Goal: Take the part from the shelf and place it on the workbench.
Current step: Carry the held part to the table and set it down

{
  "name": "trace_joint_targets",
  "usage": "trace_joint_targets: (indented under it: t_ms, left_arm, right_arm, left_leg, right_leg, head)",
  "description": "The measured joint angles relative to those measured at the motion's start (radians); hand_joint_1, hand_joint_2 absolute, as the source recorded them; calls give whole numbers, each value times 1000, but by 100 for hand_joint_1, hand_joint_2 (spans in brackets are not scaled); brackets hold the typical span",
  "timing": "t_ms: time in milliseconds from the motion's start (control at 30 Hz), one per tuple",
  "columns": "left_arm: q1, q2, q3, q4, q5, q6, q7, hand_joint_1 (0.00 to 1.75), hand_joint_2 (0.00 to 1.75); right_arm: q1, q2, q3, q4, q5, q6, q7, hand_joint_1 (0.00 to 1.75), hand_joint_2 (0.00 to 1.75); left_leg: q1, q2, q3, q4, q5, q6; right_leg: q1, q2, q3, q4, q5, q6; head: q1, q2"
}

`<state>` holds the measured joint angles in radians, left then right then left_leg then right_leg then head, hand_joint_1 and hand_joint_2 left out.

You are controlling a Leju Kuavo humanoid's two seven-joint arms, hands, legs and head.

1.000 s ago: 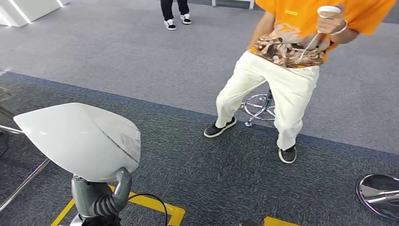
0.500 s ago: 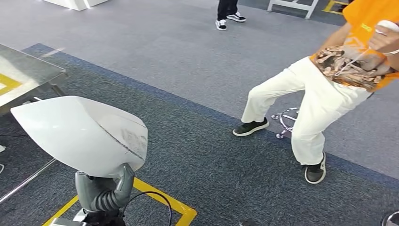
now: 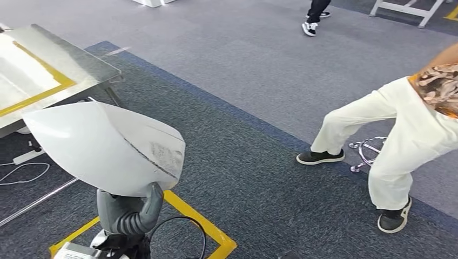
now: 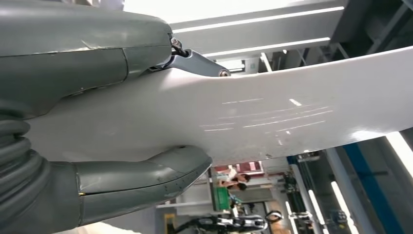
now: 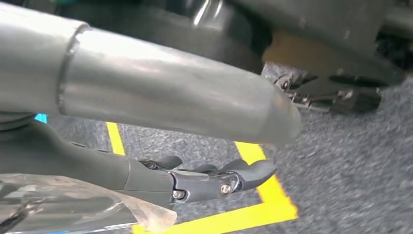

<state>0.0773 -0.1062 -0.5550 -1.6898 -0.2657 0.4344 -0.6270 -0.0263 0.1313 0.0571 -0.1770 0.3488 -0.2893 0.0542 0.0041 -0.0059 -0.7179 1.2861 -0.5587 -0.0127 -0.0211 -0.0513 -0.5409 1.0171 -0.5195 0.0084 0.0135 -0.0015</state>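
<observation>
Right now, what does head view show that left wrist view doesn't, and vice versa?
Head view alone: the metal-topped workbench with yellow tape at the left, grey carpet, yellow floor tape, a seated person in white trousers on a stool, and another person's shoes farther off. Left wrist view alone: ceiling light strips and distant machinery behind the part. Both: the white part, gripped by the left robot hand, its thumb against the part's edge.

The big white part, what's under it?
Under the white part is the robot's left hand, gripping it from below. Lower down lie dark carpet and yellow floor tape. The floor straight beneath the part is covered.
</observation>
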Motion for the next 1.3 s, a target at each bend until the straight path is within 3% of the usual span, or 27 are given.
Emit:
trace_joint_targets:
  t_ms: [33,100,167,233,267,333,367,433,467,500,533,600,667,700,733,800,867,933,967,1000,1033,1100,1167,1200,1233,1267,1300]
  left_arm:
    - [-1,0,0,3,1,-2,0,175,175]
    - [-6,-2,-1,8,1,-5,0,175,175]
    - [-12,-6,-2,14,-1,-12,0,175,175]
    - [-20,-12,-2,18,-4,-22,3,175,175]
    - [-26,-16,-1,20,-6,-28,6,175,175]
    - [-42,-26,-1,23,-7,-36,13,175,175]
    - [-49,-30,-1,24,-8,-39,15,175,175]
    - [-54,-34,-1,26,-13,-41,19,175,175]
    - [-54,-34,-1,26,-17,-42,19,175,175]
    - [-54,-34,-1,26,-21,-41,20,175,175]
    - [-54,-34,-1,26,-24,-40,20,175,175]
    - [-53,-33,-1,26,-30,-30,18,175,175]
    - [-48,-29,-2,27,-39,-14,13,175,175]
    - [-43,-26,-2,27,-45,-4,12,175,175]
    - [-38,-23,-1,27,-51,6,12,175,175]
    - [-26,-16,0,26,-59,27,17,175,175]
    - [-17,-10,0,26,-62,44,28,175,175]
    - [-2,-3,2,26,-65,62,43,175,175]
    - [6,1,4,26,-67,70,49,175,175]
    - [14,5,5,26,-69,78,52,175,175]
    - [19,8,5,26,-70,85,54,175,175]
    - [22,13,5,25,-75,98,56,175,175]
    - [22,14,3,24,-81,107,58,175,175]
    - [23,15,2,23,-83,110,59,175,175]
    - [24,15,1,23,-85,113,60,175,175]
    - [25,16,0,22,-87,116,62,175,175]
    - [26,17,0,21,-90,121,64,175,175]
  right_arm:
    - [-1,2,0,0,0,0,0,0,0]
    - [-2,7,-1,0,-1,0,0,0,0]
    - [-4,10,-1,0,-6,-2,0,0,0]
    - [-6,11,-3,0,-13,-6,0,0,0]
    - [-7,12,-5,-1,-15,-7,-1,0,0]
    - [-10,12,-7,-1,-16,-6,-2,0,0]
    - [-10,12,-7,-1,-16,-4,-2,0,0]
    - [-7,12,-8,-1,-17,3,-6,0,0]
    - [-5,11,-8,-1,-17,8,-10,0,0]
    - [-4,11,-9,-1,-18,13,-14,0,0]
    - [-4,10,-11,-1,-19,19,-19,0,0]
    - [-5,9,-17,0,-27,33,-29,0,0]
    - [-5,9,-24,0,-32,43,-40,0,0]
    - [-5,9,-27,1,-30,49,-42,0,0]
    - [-6,9,-28,1,-27,54,-43,0,0]
    - [-6,8,-29,1,-17,66,-38,0,0]
    - [-4,7,-29,1,-11,81,-31,0,0]
    - [-1,5,-29,2,-8,98,-26,0,0]
    - [0,3,-29,2,-6,104,-22,0,0]
    - [0,2,-29,2,-3,107,-18,0,0]
    - [-1,2,-29,2,1,109,-14,0,0]
    - [-2,1,-29,2,9,114,-15,0,0]
    - [-4,0,-29,2,15,125,-24,0,0]
    - [-5,0,-29,2,18,129,-28,0,0]
    - [-7,0,-29,2,20,132,-30,0,0]
    - [-9,0,-29,2,21,134,-30,0,0]
    - [-10,0,-29,2,22,134,-28,0,0]
  left_leg:
    - [0,9,31,-61,38,2]
    - [-9,53,97,-191,88,12]
    - [-19,80,121,-246,91,24]
    - [-19,61,119,-251,92,34]
    - [-16,49,120,-254,94,40]
    - [-8,24,123,-262,98,51]
    - [-7,13,123,-262,98,54]
    - [-6,-14,123,-262,98,58]
    - [-6,-29,124,-262,97,58]
    - [-6,-45,125,-261,97,57]
    - [-6,-61,127,-260,96,56]
    - [-6,-89,128,-257,93,50]
    - [-4,-114,121,-255,93,39]
    - [-3,-126,118,-255,95,32]
    - [-1,-135,115,-256,97,25]
    - [-3,-102,106,-238,85,14]
    - [-5,-38,66,-148,36,3]
    - [-1,-11,5,-22,-14,-3]
    - [1,-7,-13,12,-19,-5]
    - [2,-4,-12,9,-5,-5]
    - [3,1,8,-31,26,-4]
    - [-3,44,73,-162,87,4]
    - [-13,84,111,-238,101,16]
    - [-16,86,114,-244,94,21]
    - [-15,74,113,-247,93,27]
    - [-14,61,115,-251,94,32]
    - [-11,48,116,-254,96,38]
  right_leg:
    - [0,-12,6,0,-4,1]
    - [3,-34,17,0,-14,9]
    - [7,-55,23,-1,-22,21]
    - [8,-75,29,-5,-27,31]
    - [7,-66,29,-1,-34,37]
    - [5,-13,1,62,-74,45]
    - [4,20,-28,125,-105,46]
    - [4,45,-100,252,-148,48]
    - [4,48,-120,277,-142,48]
    - [4,50,-123,262,-115,48]
    - [2,57,-109,211,-73,47]
    - [-4,102,-60,80,-2,44]
    - [-7,140,-27,13,13,38]
    - [-6,140,-21,6,9,34]
    - [-5,128,-16,4,9,28]
    - [-6,102,-9,-4,10,17]
    - [-5,71,-1,-8,7,6]
    - [-2,38,5,-8,1,-1]
    - [-1,22,9,-8,-3,-2]
    - [-1,8,13,-8,-6,-2]
    - [-1,-6,18,-8,-10,-1]
    - [2,-30,30,-8,-21,6]
    - [8,-51,36,-9,-32,18]
    - [10,-63,39,-11,-36,24]
    - [11,-76,47,-14,-39,28]
    - [10,-75,53,-14,-44,33]
    - [8,-55,52,-3,-55,38]
  head:
    - [0,0]
    - [-1,0]
    - [1,0]
    - [3,0]
    - [6,0]
    - [13,0]
    - [17,0]
    - [20,0]
    - [20,0]
    - [20,0]
    - [20,0]
    - [19,0]
    - [20,0]
    - [20,0]
    - [20,0]
    - [14,0]
    - [6,0]
    - [2,0]
    - [2,0]
    - [2,0]
    - [2,0]
    - [1,0]
    - [1,0]
    - [2,0]
    - [2,0]
    - [4,0]
    - [5,0]
